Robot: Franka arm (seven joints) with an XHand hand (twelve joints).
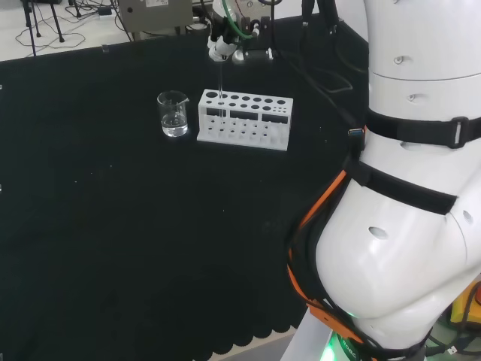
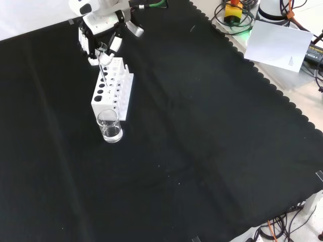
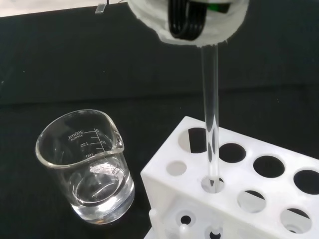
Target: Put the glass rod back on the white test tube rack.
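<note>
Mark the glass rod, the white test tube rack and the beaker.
glass rod [image 3: 210, 109], wrist view, mid-shaft above the rack hole.
white test tube rack [image 1: 244, 138], head view, front wall.
beaker [image 3: 60, 149], wrist view, glass wall below the rim.

The clear beaker [image 3: 87, 172] just beside the white test tube rack [image 3: 239, 189] bears white graduation marks reading 200mL, 150 and 100 on its wall.
</note>
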